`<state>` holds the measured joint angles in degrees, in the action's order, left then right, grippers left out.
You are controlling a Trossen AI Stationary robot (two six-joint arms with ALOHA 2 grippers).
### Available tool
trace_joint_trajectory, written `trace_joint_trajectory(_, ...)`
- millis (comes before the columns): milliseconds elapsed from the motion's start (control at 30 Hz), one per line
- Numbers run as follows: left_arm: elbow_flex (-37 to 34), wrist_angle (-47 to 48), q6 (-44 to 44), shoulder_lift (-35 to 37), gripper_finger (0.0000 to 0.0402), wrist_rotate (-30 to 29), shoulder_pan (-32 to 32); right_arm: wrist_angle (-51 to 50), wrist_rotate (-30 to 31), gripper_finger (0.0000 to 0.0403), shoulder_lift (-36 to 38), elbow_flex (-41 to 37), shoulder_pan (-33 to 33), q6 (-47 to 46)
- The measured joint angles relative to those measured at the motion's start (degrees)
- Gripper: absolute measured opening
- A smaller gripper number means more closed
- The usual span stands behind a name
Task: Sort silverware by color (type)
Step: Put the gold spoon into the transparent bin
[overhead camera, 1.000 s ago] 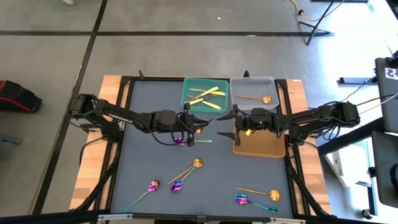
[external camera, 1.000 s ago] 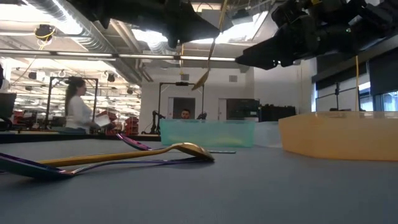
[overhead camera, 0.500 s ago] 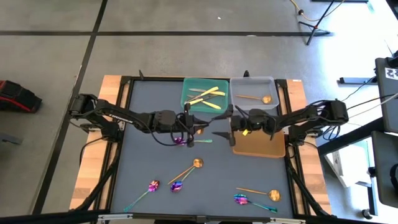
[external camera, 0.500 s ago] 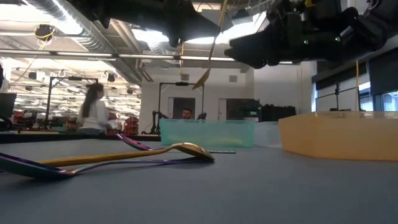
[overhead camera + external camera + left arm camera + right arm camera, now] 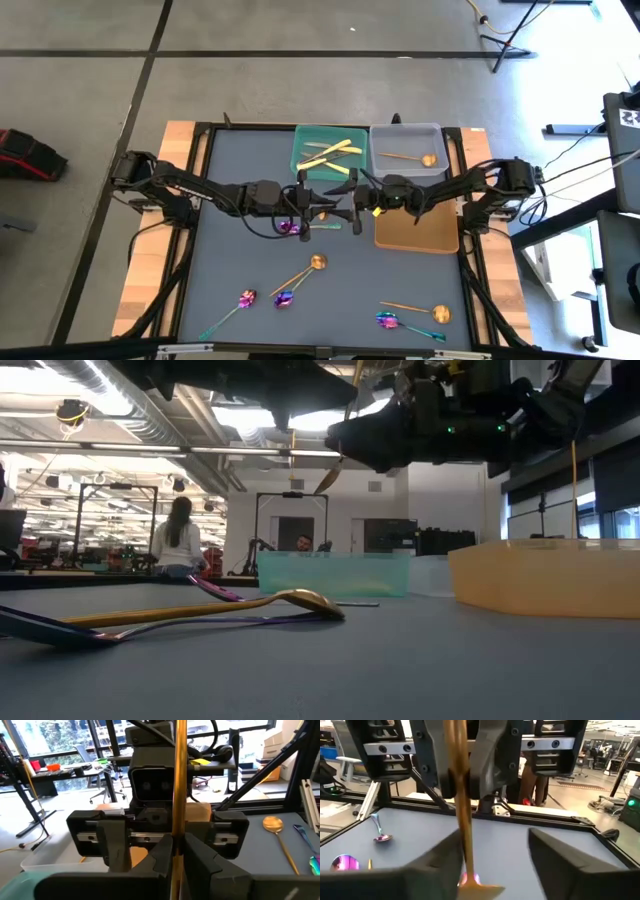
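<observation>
Leftward since a second ago, the right gripper (image 5: 345, 212) has travelled from over the orange tray (image 5: 418, 236) to the mid-table, where it now faces the left gripper (image 5: 318, 200) almost tip to tip. The left gripper, unmoved, is clamped on the handle of a slim copper-gold round-bowled spoon (image 5: 178, 780), which hangs upright with its bowl downward. The right gripper's fingers (image 5: 559, 851) stand wide apart on either side of that handle, touching nothing.

From above, the held spoon is nearly hidden between the two grippers. In the low view its handle is seen between the arms overhead and the bowl (image 5: 324, 482) shows clearly. An iridescent purple-blue spoon (image 5: 290, 227) lies partly under the left gripper.

Pale yellow-gold knives (image 5: 335, 150) lie in the green tray (image 5: 300, 146) at the table's far edge; beside it the grey tray (image 5: 405, 135) holds one copper-gold spoon (image 5: 410, 157). More spoons lie scattered on the near half of the table (image 5: 230, 260): a copper one (image 5: 305, 270) near the middle, two purple-blue ones (image 5: 262, 299) to the near left, and one of each colour (image 5: 412, 315) to the near right. The near centre stays bare. A person (image 5: 180, 535) stands in the room beyond.
</observation>
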<state>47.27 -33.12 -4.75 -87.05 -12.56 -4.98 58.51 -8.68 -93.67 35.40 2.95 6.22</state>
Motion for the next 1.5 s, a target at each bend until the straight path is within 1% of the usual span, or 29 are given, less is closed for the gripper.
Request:
trace_joint_trajectory(100,0.0,0.1,0.0,0.0,0.0031,-0.2,-0.2,-0.1,-1.5,0.0116,0.1,0.0,0.0,0.5)
trace_joint_trajectory(200,0.0,0.5,0.1,0.0,0.0031,-0.2,-0.2,0.0,-5.2,0.0039,0.3,0.0,0.0,1.8)
trace_joint_trajectory(233,0.0,0.7,0.1,0.0,0.0031,0.0,-0.2,-0.1,-6.4,0.0020,0.3,0.0,0.0,2.1)
trace_joint_trajectory(267,0.0,0.7,0.1,0.0,0.0031,0.1,-0.2,-0.1,-6.9,0.0012,0.3,0.0,0.0,2.5)
trace_joint_trajectory(400,0.0,0.7,1.0,0.0,0.0031,0.0,-0.2,-0.4,-6.1,0.0022,0.3,0.0,0.0,2.9)
trace_joint_trajectory(467,0.0,0.8,1.0,0.0,0.0037,0.0,-0.2,-0.4,-6.0,0.0017,0.3,0.0,0.1,3.0)
trace_joint_trajectory(533,0.0,0.8,1.2,0.0,0.0049,0.0,0.0,-0.4,-5.9,0.0007,0.4,0.0,0.1,3.1)
trace_joint_trajectory(633,0.0,1.4,1.3,0.0,0.0077,0.0,0.2,-2.2,-5.3,0.0009,1.0,0.0,0.1,3.1)
trace_joint_trajectory(700,0.0,2.7,1.4,0.3,0.0096,0.0,0.2,-4.9,-3.4,0.0013,2.5,0.0,0.1,3.6)
trace_joint_trajectory(767,-0.1,6.9,1.3,1.7,0.0110,-1.2,0.0,-9.3,-1.5,0.0010,4.6,0.0,0.1,4.9)
trace_joint_trajectory(900,0.0,16.9,2.6,6.1,0.0121,-10.7,-1.1,-18.4,4.1,0.0005,10.0,0.0,0.1,7.4)
trace_joint_trajectory(967,0.0,21.5,4.3,7.6,0.0120,-13.4,-1.7,-22.5,7.8,0.0008,12.8,0.0,0.1,8.2)
trace_joint_trajectory(1133,-0.1,26.8,7.1,8.0,0.0120,-13.7,-3.1,-35.0,15.9,0.0004,20.5,0.0,0.7,11.7)
trace_joint_trajectory(1300,-0.1,26.7,7.7,5.3,0.0119,-13.7,-3.3,-46.4,18.6,0.0005,27.9,0.0,5.6,12.0)
trace_joint_trajectory(1500,-0.1,26.4,7.8,3.4,0.0119,-13.7,-3.1,-55.0,18.3,0.0003,33.7,0.0,15.5,12.3)
